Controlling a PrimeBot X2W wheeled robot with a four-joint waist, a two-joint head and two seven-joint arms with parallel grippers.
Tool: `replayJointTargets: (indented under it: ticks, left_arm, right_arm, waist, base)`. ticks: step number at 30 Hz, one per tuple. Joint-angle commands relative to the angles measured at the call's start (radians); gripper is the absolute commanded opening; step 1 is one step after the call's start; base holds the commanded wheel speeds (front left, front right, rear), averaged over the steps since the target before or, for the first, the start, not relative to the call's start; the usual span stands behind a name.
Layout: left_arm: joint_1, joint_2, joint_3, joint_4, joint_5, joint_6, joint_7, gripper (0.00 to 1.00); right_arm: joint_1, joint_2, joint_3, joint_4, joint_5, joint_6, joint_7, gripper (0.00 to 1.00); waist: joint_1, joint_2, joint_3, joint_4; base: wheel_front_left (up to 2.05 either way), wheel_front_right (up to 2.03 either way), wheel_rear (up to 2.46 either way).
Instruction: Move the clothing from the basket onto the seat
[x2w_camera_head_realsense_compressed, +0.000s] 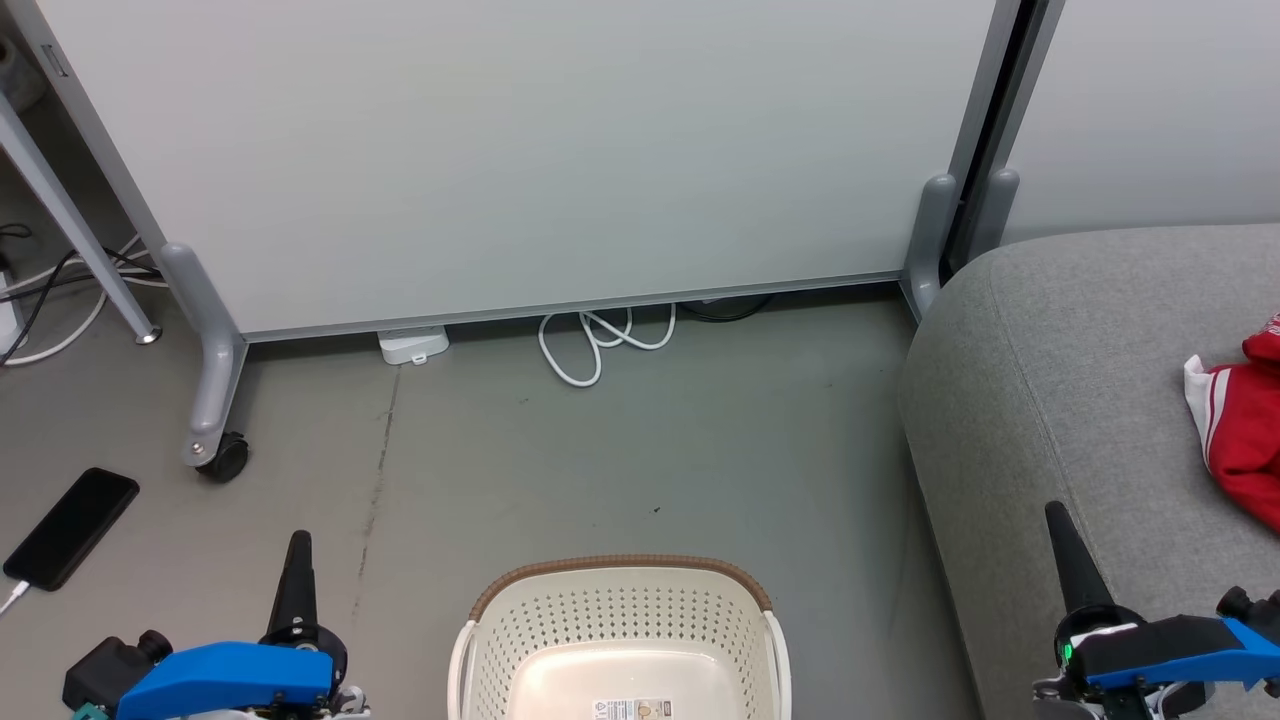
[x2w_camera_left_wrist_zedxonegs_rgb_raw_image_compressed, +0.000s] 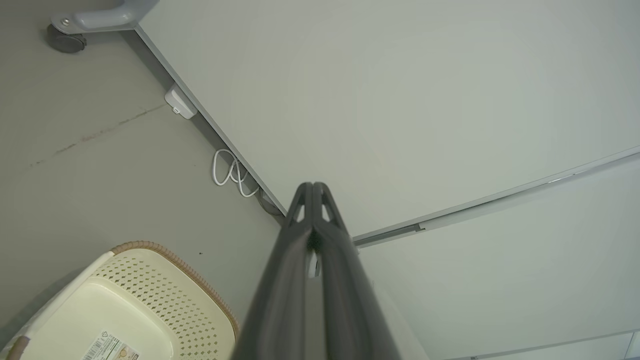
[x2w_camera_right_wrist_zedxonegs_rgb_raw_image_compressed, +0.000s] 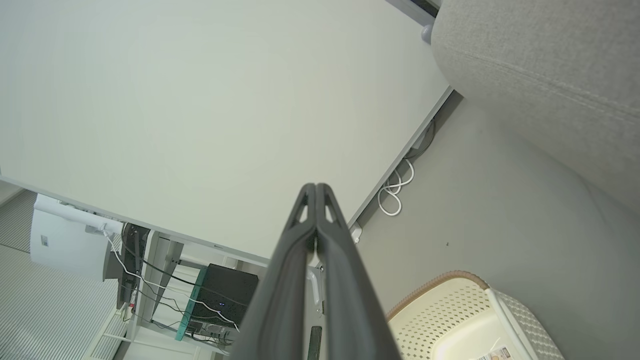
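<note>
Okay, basket (x2w_camera_head_realsense_compressed: 620, 630) empty, clothing (x2w_camera_head_realsense_compressed: 1240, 430) on seat (x2w_camera_head_realsense_compressed: 1050, 400) to its right; left claw (x2w_camera_head_realsense_compressed: 299, 542), right claw (x2w_camera_head_realsense_compressed: 1056, 514) closed, nothing held; stray swing cld clip basket.

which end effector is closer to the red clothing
the right end effector, shut, next to the grey seat where the red clothing lies; the left end effector is across the basket, by the black phone
</note>
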Motion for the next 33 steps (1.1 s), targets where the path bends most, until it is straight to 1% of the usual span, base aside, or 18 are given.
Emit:
replayJointTargets:
  ticks: [1,15,33]
  left_arm:
    - [-0.025,0.002,0.008,-0.013,-0.026,-0.007,0.008,0.0]
    - [-0.041,0.001,0.025,-0.031,-0.165,-0.008,0.045,0.0]
    - [-0.057,-0.001,0.044,-0.049,-0.31,-0.01,0.083,0.0]
  right_arm:
    - [-0.023,-0.007,-0.002,-0.012,0.031,0.0,0.007,0.0]
    - [-0.036,-0.008,-0.006,-0.018,0.173,0.001,0.032,0.0]
    - [-0.051,-0.009,-0.009,-0.023,0.325,0.001,0.061,0.0]
  waist:
    - [-0.0001,0.0,0.0,-0.001]
    - [-0.0001,0.0,0.005,-0.007]
    - [-0.0001,0.0,0.01,-0.015]
  base:
    - [0.0,0.0,0.0]
    - [0.0,0.0,0.0]
    - [0.0,0.0,0.0]
